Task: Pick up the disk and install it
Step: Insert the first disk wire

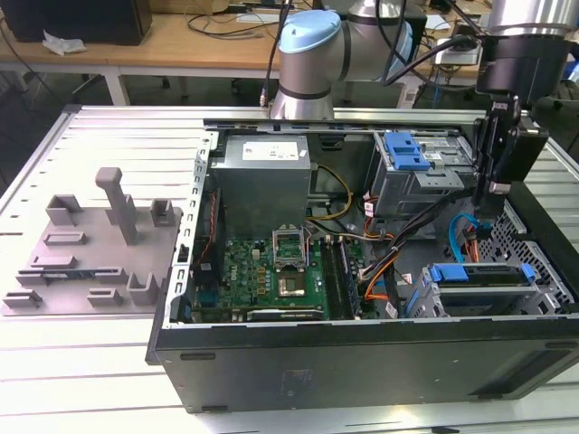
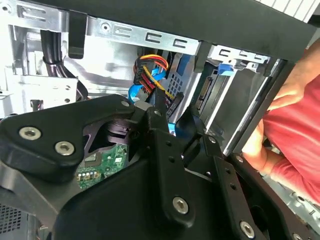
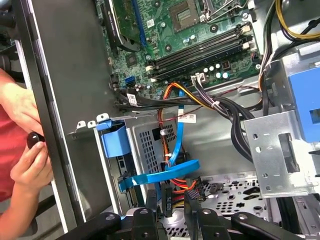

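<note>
Disk, blue-railed, sits mostly hidden in its cage; gripper is above, fingers narrowly parted.

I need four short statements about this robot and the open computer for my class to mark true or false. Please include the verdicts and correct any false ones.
1. The computer case lies open, with its motherboard showing. True.
2. The grey fixture stands inside the case. False: it sits on the table, on the exterior view's left of the case.
3. The gripper grips the disk. False: its fingers are partly open above the case, and the disk, with its blue rails, sits in a bay inside the case.
4. A person's hand is beside the case wall in the first wrist view. True.
</note>
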Controlling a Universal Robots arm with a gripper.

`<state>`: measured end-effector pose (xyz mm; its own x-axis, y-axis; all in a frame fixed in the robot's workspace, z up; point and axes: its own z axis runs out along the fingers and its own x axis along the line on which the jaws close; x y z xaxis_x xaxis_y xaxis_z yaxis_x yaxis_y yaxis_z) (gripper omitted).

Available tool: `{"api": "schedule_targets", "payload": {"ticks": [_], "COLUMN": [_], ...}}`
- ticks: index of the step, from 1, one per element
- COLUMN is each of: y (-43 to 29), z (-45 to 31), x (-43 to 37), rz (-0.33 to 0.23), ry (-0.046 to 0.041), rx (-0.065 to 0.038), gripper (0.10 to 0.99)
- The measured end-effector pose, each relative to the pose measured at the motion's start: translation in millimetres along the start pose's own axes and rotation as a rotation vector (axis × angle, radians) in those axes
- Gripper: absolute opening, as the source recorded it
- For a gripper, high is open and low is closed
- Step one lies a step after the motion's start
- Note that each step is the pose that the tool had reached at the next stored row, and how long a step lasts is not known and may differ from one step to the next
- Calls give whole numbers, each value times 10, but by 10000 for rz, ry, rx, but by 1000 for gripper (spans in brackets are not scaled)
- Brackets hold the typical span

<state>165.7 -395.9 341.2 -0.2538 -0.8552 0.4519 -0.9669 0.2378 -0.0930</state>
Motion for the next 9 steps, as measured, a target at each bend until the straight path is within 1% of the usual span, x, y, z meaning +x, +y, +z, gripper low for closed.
{"api": "schedule_targets", "payload": {"ticks": [6,8,9], "y": [20,21,21], "z": [35,36,38], "x": [-10,-11,-11], "rz": [-301,-299,-293], "ry": [-15,51,112], "rx": [151,168,180], "gripper": [353,353,353]}}
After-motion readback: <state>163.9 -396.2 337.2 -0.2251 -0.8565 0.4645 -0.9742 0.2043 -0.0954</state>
